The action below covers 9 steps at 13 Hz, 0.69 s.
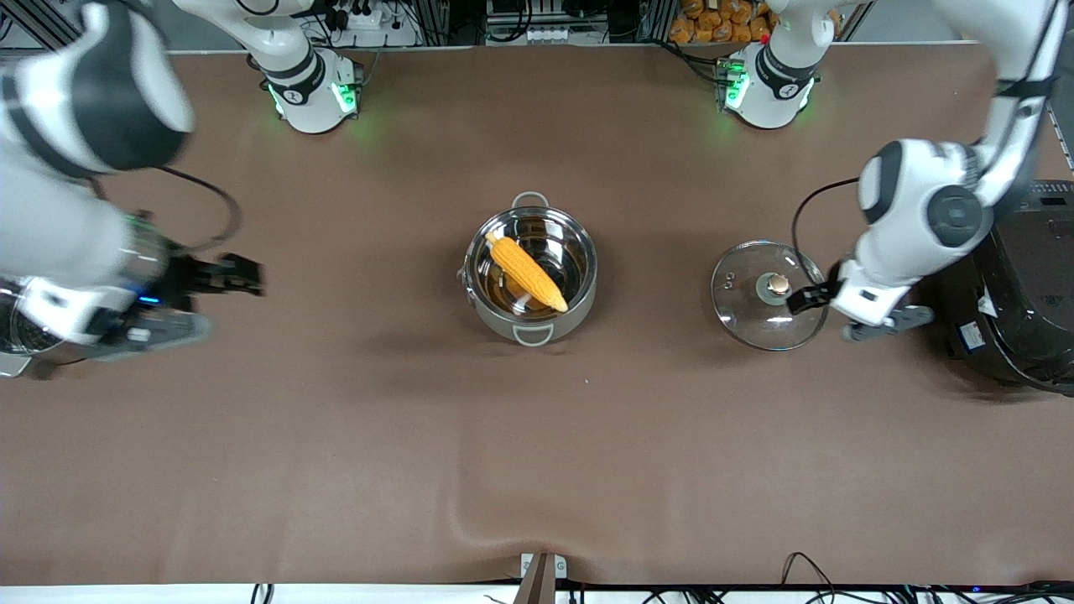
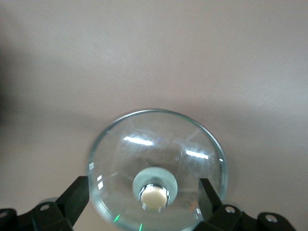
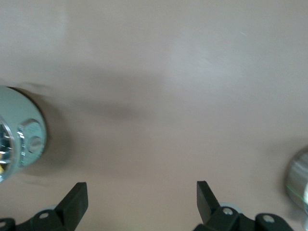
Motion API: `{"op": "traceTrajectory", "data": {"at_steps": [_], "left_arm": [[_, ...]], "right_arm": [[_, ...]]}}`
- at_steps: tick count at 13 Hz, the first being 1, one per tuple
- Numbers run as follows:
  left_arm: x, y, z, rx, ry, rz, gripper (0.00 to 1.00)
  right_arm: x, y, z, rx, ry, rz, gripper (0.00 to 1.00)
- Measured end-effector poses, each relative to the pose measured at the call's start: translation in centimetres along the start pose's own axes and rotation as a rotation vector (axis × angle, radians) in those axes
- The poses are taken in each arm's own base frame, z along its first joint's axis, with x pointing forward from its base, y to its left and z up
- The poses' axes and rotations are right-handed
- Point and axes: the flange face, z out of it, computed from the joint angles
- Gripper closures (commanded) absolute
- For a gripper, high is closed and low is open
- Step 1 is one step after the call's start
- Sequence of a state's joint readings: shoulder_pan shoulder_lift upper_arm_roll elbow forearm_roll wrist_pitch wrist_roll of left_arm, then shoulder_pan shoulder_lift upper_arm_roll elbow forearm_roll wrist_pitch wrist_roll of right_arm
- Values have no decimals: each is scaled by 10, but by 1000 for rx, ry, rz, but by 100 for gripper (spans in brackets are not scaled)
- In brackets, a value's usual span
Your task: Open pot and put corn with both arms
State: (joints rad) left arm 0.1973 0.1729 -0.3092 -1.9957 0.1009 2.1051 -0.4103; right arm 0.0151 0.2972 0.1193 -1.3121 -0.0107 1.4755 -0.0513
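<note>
The steel pot (image 1: 579, 289) stands uncovered in the middle of the table. The yellow corn (image 1: 527, 272) lies slantwise inside it. The glass lid (image 1: 742, 306) with its brass knob (image 1: 779, 285) lies flat on the table beside the pot, toward the left arm's end. My left gripper (image 1: 807, 298) is open over the lid. In the left wrist view the lid (image 2: 159, 144) and knob (image 2: 154, 197) show between the spread fingers of that gripper (image 2: 143, 192), not touching them. My right gripper (image 1: 247, 278) is open and empty over bare table toward the right arm's end, as its wrist view shows (image 3: 142, 192).
A black rice cooker (image 1: 1024, 294) stands at the left arm's end of the table, close to the left arm. A steel steamer pot (image 1: 13, 331) stands at the right arm's end, partly hidden by the right arm; it also shows in the right wrist view (image 3: 19, 134).
</note>
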Motion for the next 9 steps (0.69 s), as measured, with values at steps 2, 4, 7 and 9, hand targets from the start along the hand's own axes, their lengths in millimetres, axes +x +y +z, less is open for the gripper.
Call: {"op": "traceTrajectory", "data": {"at_steps": [2, 4, 7, 9], "left_arm": [[13, 2, -60, 4, 16, 40, 0], [16, 2, -93, 1, 33, 126, 0], [16, -17, -158, -21, 67, 178, 0], [9, -31, -202, -18, 82, 169, 0]], "right_arm": [[-25, 33, -16, 15, -16, 68, 0], [-50, 58, -28, 30, -4, 118, 0], [-81, 62, -52, 35, 32, 131, 0], [-95, 63, -62, 38, 51, 134, 0]]}}
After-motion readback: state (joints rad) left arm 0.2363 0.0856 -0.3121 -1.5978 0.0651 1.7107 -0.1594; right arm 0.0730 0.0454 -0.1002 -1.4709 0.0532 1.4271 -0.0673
